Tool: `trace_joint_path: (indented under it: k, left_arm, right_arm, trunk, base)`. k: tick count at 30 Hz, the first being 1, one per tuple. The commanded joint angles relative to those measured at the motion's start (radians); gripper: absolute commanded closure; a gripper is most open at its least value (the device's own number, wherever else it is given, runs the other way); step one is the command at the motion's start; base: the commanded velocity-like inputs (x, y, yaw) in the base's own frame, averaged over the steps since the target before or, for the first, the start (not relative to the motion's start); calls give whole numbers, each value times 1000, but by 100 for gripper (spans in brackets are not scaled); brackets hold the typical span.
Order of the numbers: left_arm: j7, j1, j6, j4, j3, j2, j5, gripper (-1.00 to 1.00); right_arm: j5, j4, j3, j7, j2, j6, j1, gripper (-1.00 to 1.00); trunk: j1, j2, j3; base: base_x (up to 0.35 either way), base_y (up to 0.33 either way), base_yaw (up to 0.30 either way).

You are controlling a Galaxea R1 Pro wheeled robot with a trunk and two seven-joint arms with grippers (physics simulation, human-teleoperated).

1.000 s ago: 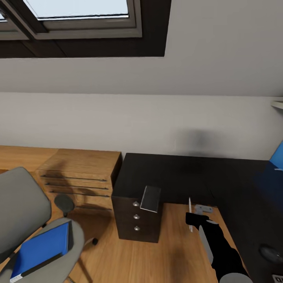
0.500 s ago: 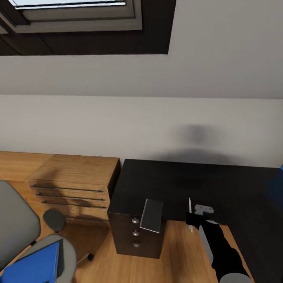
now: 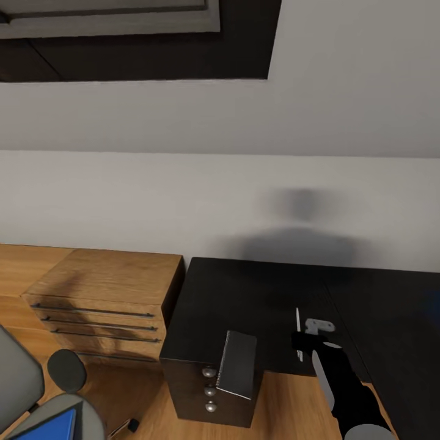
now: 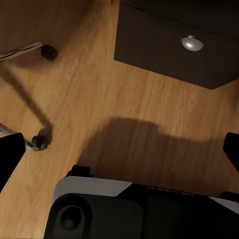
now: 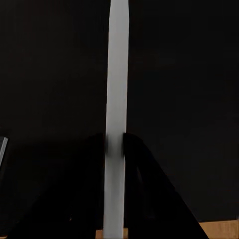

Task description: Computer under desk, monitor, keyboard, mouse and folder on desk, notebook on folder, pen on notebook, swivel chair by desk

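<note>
My right gripper (image 3: 299, 343) is shut on the pen (image 3: 297, 324), a thin pale stick held level over the front part of the black desk (image 3: 263, 293). In the right wrist view the pen (image 5: 117, 89) runs between my two dark fingers (image 5: 92, 164) with the desk top behind it. The black spiral-bound notebook (image 3: 238, 365) lies at the desk's front edge, above the drawer knobs (image 3: 209, 371). At the bottom left a corner of the blue folder (image 3: 54, 429) rests on the grey swivel chair (image 3: 24, 391). My left gripper (image 4: 119, 154) hangs open over the wooden floor.
A light wooden dresser (image 3: 104, 293) stands against the wall left of the desk. The chair's chrome legs and castors (image 4: 40, 142) are on the floor near the desk's drawer unit (image 4: 174, 50). My own base (image 4: 134, 209) is below the left gripper.
The whole head view has shifted: desk and dresser sit larger and lower-centre, chair and folder have slid toward the bottom left corner. The pen stays in my right gripper.
</note>
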Motion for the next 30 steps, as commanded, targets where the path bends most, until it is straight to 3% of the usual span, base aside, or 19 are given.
trace_joint_path:
  k: [1,14,30]
  left_arm:
    - [8,-1,-4,0,-8,1,10,-100]
    - [8,-1,-4,0,-8,1,11,-100]
    - [4,-1,-4,0,-8,1,10,-100]
  right_arm:
    - [3,-1,-2,1,0,6,-1,100]
    - [4,48,-32,-2,-12,6,-1,100]
    - [3,96,-37,-1,-31,-3,-1,100]
  trunk:
    - [1,-2,-2]
    - [1,-2,-2]
    - [1,-2,-2]
  base:
    - [93,-7,0]
    - [23,-2,0]
    - [72,0,0]
